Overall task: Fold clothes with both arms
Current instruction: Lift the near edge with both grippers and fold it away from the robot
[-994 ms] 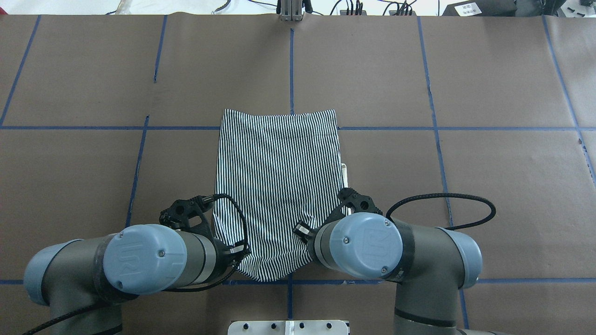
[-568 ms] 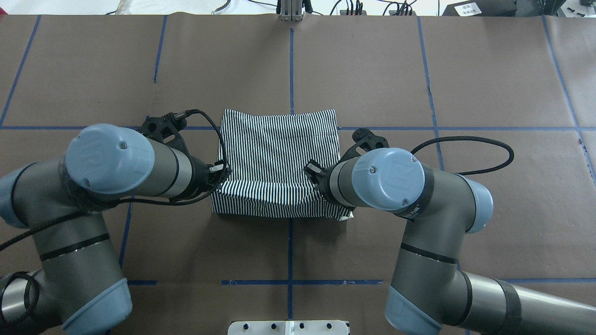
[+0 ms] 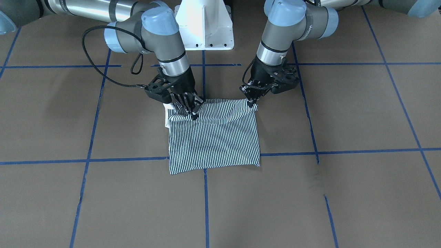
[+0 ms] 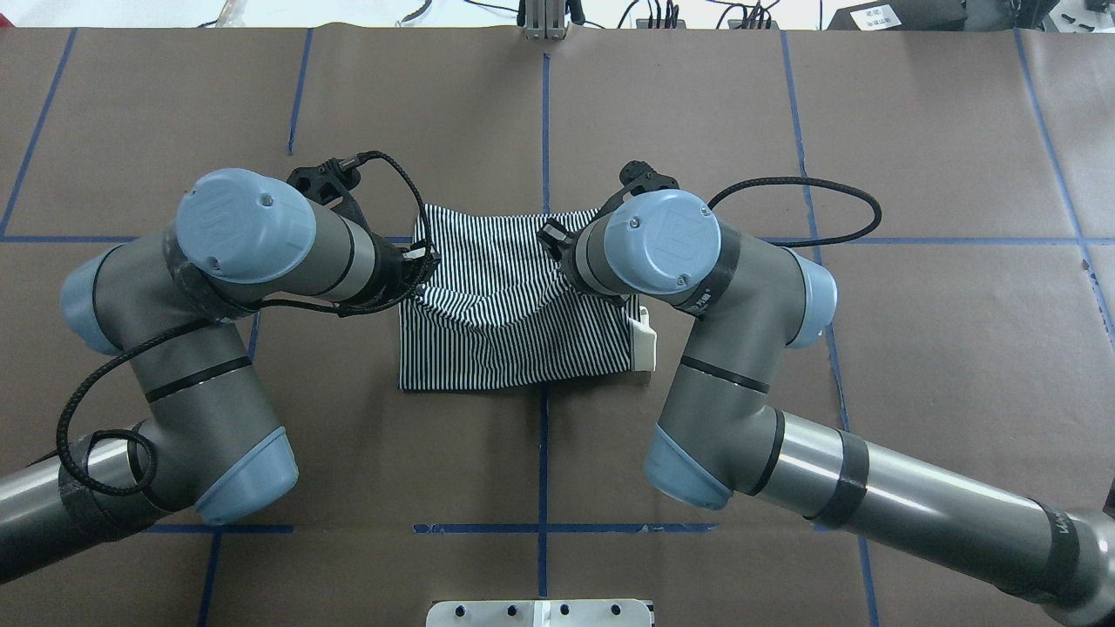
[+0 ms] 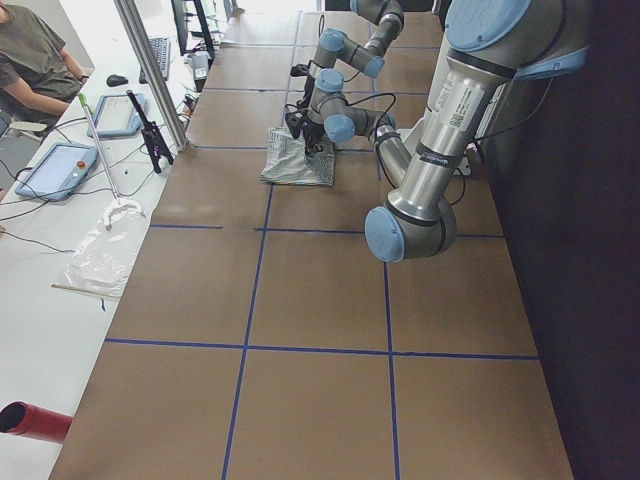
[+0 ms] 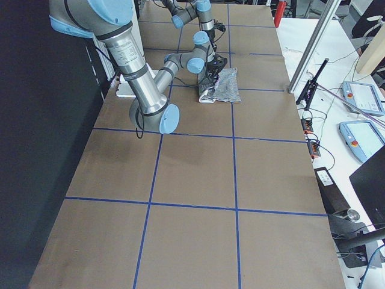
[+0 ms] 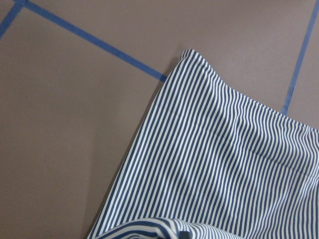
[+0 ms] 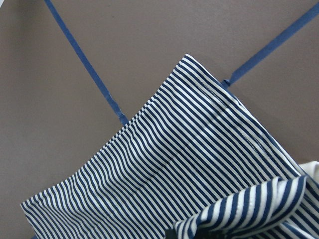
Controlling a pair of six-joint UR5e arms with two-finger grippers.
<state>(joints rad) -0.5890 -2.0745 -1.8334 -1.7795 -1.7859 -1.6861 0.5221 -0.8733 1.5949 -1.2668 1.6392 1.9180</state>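
While the left gripper [image 3: 254, 101] and right gripper [image 3: 188, 108] each clamped a corner of the shirt [image 3: 213, 141], its raised edge sagged between them, seemingly to fold over.

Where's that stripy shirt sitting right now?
In the overhead view the striped shirt lies mid-table across the central blue tape line, between the left fingers and right fingers, which pinch its folded-over edge.

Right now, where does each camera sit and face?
Front-facing: across the table, facing the robot; navy-and-white striped polo shirt, grey-metal left arm, right arm.
Overhead: behind the shoulders, looking down; both arms.
Exterior left: table's end; left arm near.
Exterior right: opposite end; right arm near.
Left wrist: down onto shirt; no arm.
Right wrist: likewise.
All share the shirt.
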